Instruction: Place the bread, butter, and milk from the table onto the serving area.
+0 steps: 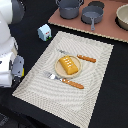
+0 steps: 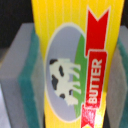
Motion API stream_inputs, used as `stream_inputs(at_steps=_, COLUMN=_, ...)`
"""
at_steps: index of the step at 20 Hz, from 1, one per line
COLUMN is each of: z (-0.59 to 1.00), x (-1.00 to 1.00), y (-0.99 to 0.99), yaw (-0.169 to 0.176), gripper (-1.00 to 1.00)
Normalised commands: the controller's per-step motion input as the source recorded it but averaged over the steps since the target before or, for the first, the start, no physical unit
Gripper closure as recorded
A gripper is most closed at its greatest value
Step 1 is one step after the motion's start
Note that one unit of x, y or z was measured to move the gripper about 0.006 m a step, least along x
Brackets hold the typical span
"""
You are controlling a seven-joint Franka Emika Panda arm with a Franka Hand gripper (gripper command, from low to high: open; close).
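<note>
While the butter [image 2: 75, 60] is being gripped between the fingers [image 2: 27, 90]
It is best being lowered flat onto the serving area [image 1: 95, 75], clear of the bread [image 1: 69, 65].

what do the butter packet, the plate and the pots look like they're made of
Butter packet: seemingly printed paper or card wrap, matte yellow with fine ribs and a cow label. Plate: tan, dull, possibly wood or ceramic; the look leaves it open. Pots: dark grey metal, judging by the faint sheen.
</note>
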Motion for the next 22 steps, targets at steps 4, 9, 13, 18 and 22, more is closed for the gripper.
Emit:
stream_inputs(at_steps=4, z=0.76, x=0.29, y=0.00, yaw=-0.025, gripper=1.00)
stream_inputs(at_steps=9, z=1.00, x=0.54, y=0.00, yaw=-0.082, gripper=1.00)
stream_inputs(at_steps=13, z=1.00, x=0.85, y=0.02, yaw=-0.061, gripper=1.00)
stream_inputs(at_steps=18, z=1.00, x=0.98, y=0.00, yaw=-0.019, gripper=1.00)
stream_inputs(at_steps=22, z=0.99, x=1.00, y=0.00, yaw=0.000, gripper=1.00)
